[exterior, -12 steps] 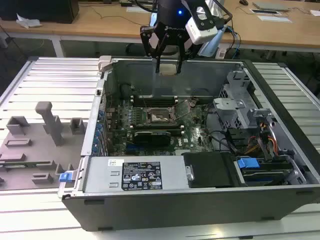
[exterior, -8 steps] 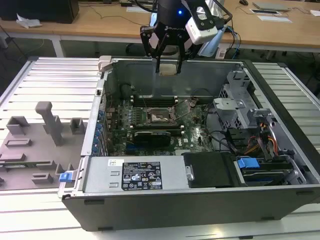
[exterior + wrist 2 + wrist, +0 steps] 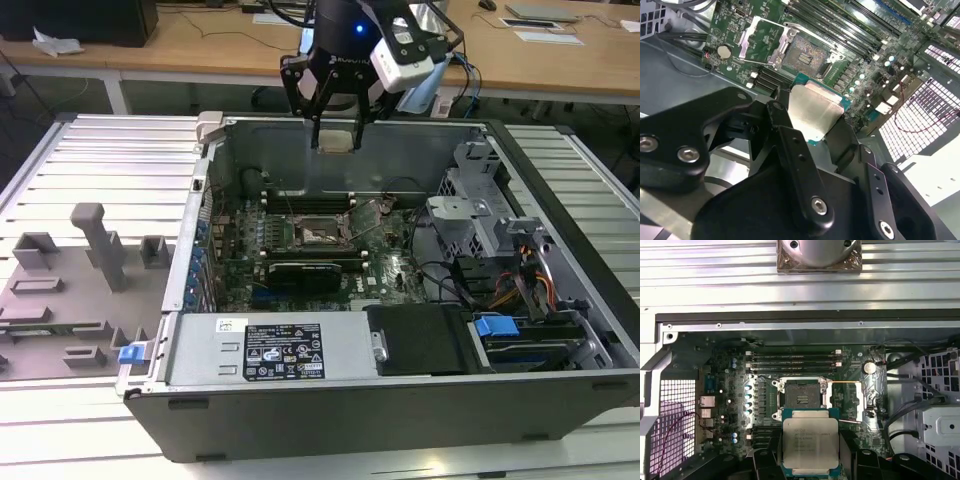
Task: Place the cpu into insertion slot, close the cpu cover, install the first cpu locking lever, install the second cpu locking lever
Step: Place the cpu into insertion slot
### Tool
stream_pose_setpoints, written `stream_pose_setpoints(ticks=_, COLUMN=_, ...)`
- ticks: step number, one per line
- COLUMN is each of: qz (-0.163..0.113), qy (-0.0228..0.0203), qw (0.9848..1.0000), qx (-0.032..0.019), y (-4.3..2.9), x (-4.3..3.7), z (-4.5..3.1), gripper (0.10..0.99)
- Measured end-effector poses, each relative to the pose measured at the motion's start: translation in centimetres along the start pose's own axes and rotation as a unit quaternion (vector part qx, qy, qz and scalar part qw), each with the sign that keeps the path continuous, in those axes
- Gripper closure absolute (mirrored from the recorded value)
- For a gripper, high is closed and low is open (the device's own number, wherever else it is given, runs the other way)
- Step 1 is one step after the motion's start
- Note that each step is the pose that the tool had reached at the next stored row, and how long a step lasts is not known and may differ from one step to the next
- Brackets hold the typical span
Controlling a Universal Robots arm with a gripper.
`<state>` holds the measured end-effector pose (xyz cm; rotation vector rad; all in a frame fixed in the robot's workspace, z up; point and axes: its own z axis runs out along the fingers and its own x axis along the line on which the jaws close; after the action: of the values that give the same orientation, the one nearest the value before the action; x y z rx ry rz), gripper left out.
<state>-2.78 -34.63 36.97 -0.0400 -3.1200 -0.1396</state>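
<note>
Gripper (image 3: 337, 138) clenched on 1 cpu (image 3: 810, 442) above the open case (image 3: 420, 145).
1 insertion slot (image 3: 802, 399) lies bare below, well apart.

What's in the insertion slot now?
Nothing: the insertion slot shows its bare contact field, with the cpu cover swung open beside it. The cpu, held in the fingers, hides one slot edge in the first wrist view.

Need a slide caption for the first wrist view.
Gripper holding the cpu above the open computer case, with the insertion slot empty below it.
</note>
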Motion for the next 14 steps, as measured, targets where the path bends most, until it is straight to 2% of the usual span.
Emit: stream_pose_setpoints(ticks=14, qz=0.000, qy=-0.0001, qw=1.0000, qx=0.0041, y=-0.16, x=-0.03, z=1.81, gripper=0.545)
